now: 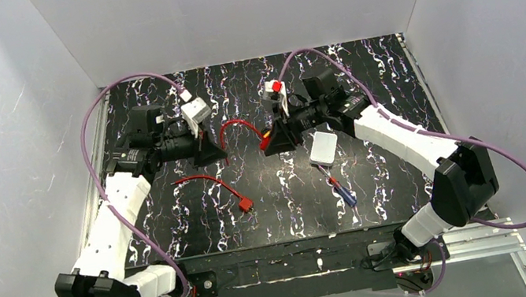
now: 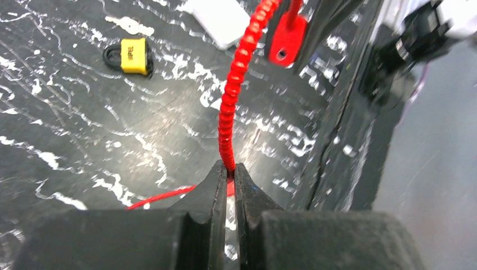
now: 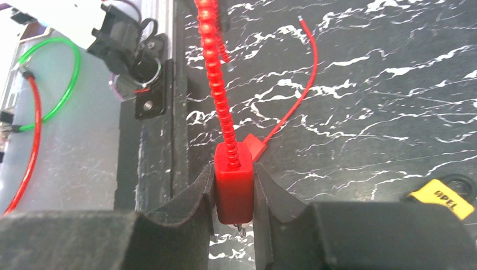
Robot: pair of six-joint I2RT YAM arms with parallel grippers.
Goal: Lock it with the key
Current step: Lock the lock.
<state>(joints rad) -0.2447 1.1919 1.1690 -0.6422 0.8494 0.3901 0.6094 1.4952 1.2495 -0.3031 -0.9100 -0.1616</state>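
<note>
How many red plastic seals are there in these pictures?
2. One beaded red seal is held between the left claw and the right claw. The thin red seal lies on the table, nearer the arm bases. None looks hidden.

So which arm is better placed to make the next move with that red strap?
Likely the left. The left fingers pinch the strap near its thin end, so it can steer that; the right fingers clamp the block and can hold it steady.

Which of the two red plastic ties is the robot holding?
The beaded red plastic tie, stretched between the left gripper and right gripper. The thin smooth red tie lies loose on the table.
</note>
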